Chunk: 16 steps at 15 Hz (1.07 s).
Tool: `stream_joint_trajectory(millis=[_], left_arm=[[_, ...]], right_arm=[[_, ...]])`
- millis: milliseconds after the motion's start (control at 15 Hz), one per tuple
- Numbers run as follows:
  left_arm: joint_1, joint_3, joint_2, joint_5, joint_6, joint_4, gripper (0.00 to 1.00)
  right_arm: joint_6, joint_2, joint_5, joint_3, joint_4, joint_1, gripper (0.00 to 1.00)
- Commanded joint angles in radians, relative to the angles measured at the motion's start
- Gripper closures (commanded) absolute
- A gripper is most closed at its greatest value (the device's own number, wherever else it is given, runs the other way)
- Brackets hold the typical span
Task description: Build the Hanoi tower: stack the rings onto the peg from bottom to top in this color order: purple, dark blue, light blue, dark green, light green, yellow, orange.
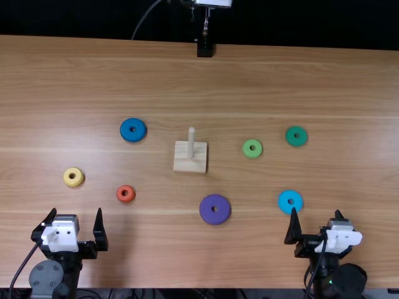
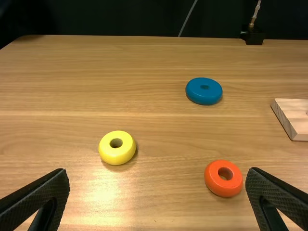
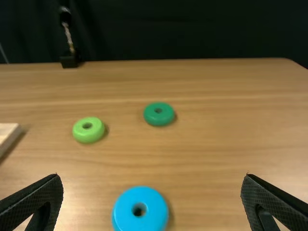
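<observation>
Seven rings (image 1: 207, 215) are lying on one table (image 1: 274, 81), one peg (image 1: 191, 142) is standing on one base (image 1: 189, 166), and one left gripper (image 1: 76, 210) and one right gripper (image 1: 316, 210) are hovering.

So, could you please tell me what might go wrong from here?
The light blue ring lies close to one side of the right end effector, so a low sweep might nudge it away. The purple ring, due first, lies between that end effector and the left end effector; if both went for it, they could collide. The peg is slim, so a ring lowered off-centre might catch on its tip.
</observation>
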Motion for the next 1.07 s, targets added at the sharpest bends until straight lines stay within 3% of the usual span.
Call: stream_joint_trajectory(millis=[0,333,533,800,867,933,1000], left_arm=[[-0.003,-0.105,-0.012,-0.003,0.01,-0.079,0.0],[-0.003,-0.105,-0.012,-0.003,0.01,-0.079,0.0],[-0.003,-0.105,-0.012,-0.001,0.01,-0.079,0.0],[-0.003,-0.105,-0.012,-0.001,0.01,-0.079,0.0],[-0.003,-0.105,-0.012,-0.001,0.01,-0.079,0.0],[-0.003,-0.105,-0.012,-0.001,0.01,-0.079,0.0],[-0.003,-0.105,-0.012,-0.001,0.01,-0.079,0.0]], right_arm=[[0.0,0.048,-0.002,0.143,0.007,-0.023,0.0],[-0.003,0.453,-0.006,0.602,-0.031,0.009,0.0],[-0.003,0.646,-0.008,0.889,-0.412,0.163,0.0],[0.008,0.958,-0.006,1.102,-0.672,0.448,0.0],[0.019,1.016,-0.006,1.127,-0.711,0.512,0.0],[0.07,1.074,-0.004,1.144,-0.716,0.569,0.0],[0.161,1.131,-0.004,1.147,-0.711,0.604,0.0]])
